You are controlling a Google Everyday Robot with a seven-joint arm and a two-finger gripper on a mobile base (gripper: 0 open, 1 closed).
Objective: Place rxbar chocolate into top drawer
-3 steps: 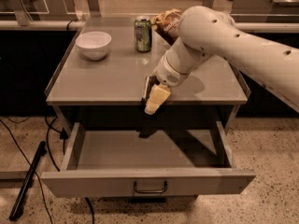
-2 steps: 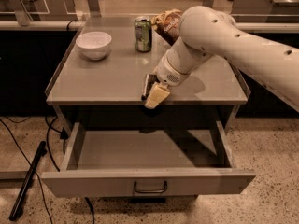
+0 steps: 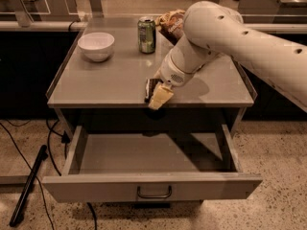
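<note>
On the left of the grey surface [image 3: 112, 80] sits a white bowl [image 3: 96, 45]. Next to it, a bit further back, stands a green can [image 3: 146, 34]. Below the surface the top drawer [image 3: 96, 189] is pulled out wide, and nothing can be seen inside it. Its handle [image 3: 154, 192] is in the middle of the front. The job now looks like the carrying part: the snack bar [image 3: 149, 86] has to go from the surface into the drawer. The bar is dark and it rests right at the front edge of the surface, above the back part of the drawer. The gripper [image 3: 154, 93] is there too, pointing down, and it looks closed tight on the bar, with one pale finger [image 3: 161, 96] pressed against its side. It seems to touch the surface too. Next, I think the gripper should come forward a little and go down into the drawer, then let go. It should stay clear of the surface edge so the bar does not bump. To the right, a brown chip bag [image 3: 169, 22] peeks out behind the big white arm [image 3: 240, 37].
</note>
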